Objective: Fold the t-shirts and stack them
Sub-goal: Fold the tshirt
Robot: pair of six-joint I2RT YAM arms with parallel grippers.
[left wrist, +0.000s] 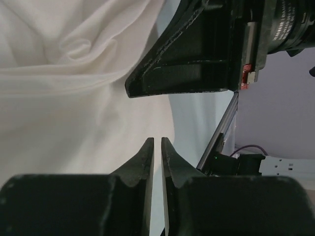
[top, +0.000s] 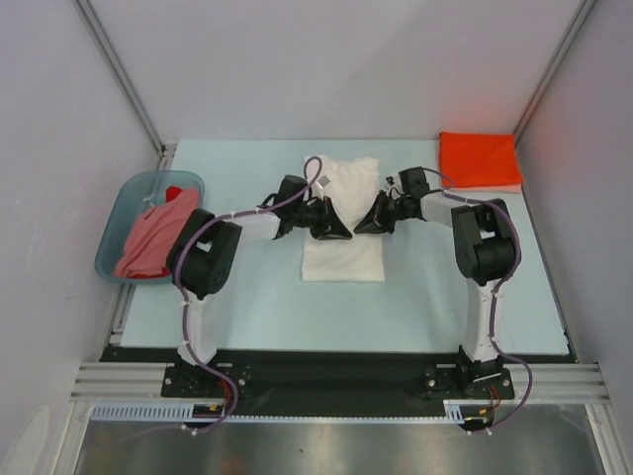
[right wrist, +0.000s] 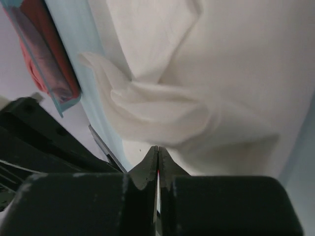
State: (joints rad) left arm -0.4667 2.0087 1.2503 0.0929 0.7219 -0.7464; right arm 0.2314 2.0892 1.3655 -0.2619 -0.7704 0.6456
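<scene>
The white t-shirt (top: 343, 252) lies partly folded in the middle of the counter (top: 247, 297). Over its centre, the left gripper (left wrist: 157, 140) has its fingers almost together and the right gripper (right wrist: 158, 147) has them pressed together at a cloth fold. An orange-red t-shirt (top: 480, 158) lies folded in the far right corner

A pale blue table (top: 247, 307) fills the middle of the frame, enclosed by plain grey-white walls (top: 326, 59) at left, right and top. Aluminium posts (top: 119, 69) rise in both upper corners. A black base plate (top: 336, 381) and metal rails (top: 129, 376) run along the bottom edge under even, shadowless light.
</scene>
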